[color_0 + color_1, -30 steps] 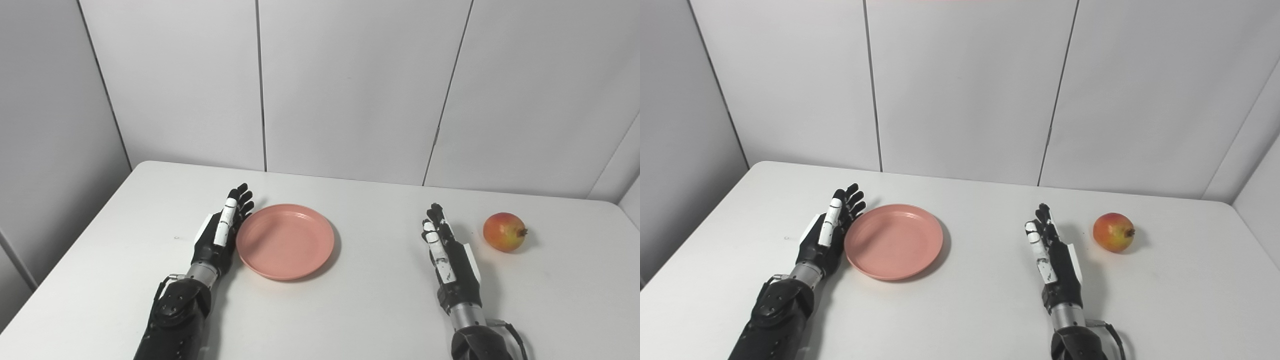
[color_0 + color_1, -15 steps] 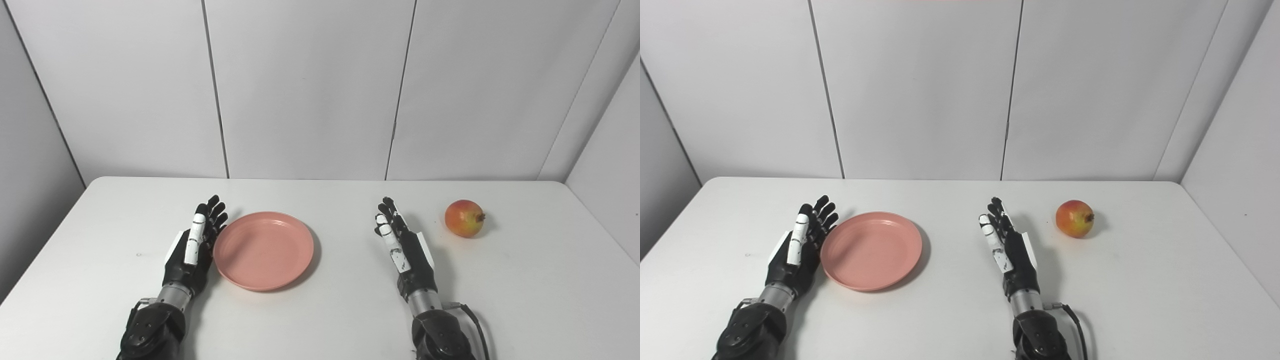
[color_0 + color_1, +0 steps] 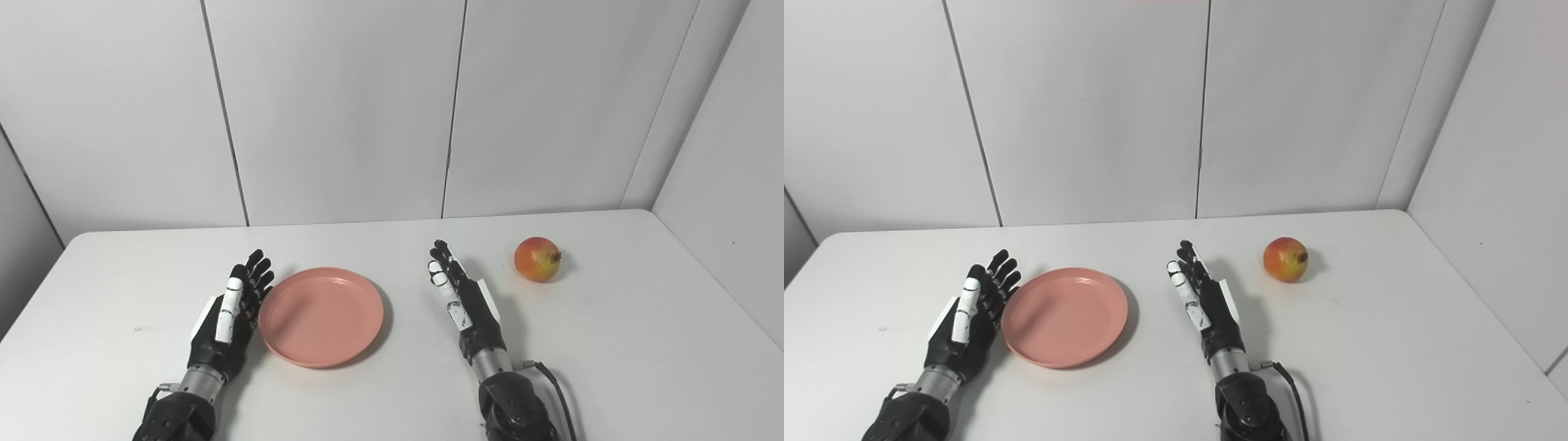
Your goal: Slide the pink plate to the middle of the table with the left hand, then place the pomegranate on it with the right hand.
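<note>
A pink plate (image 3: 321, 315) lies flat on the white table (image 3: 612, 343), left of the middle. My left hand (image 3: 229, 315) stands on edge just beside the plate's left rim, fingers straight and apart, holding nothing. A red-yellow pomegranate (image 3: 537, 259) sits at the right, towards the back. My right hand (image 3: 465, 300) is also on edge with its fingers straight, open, between plate and pomegranate and apart from both.
Grey wall panels (image 3: 343, 110) close off the table's back, and a side wall (image 3: 723, 153) runs along its right edge. A cable (image 3: 560, 392) trails from my right wrist.
The camera has turned, shifting the whole picture leftward and levelling the table. My left hand has moved right, sliding the plate with it, while my right hand stays about where it was, both still open.
</note>
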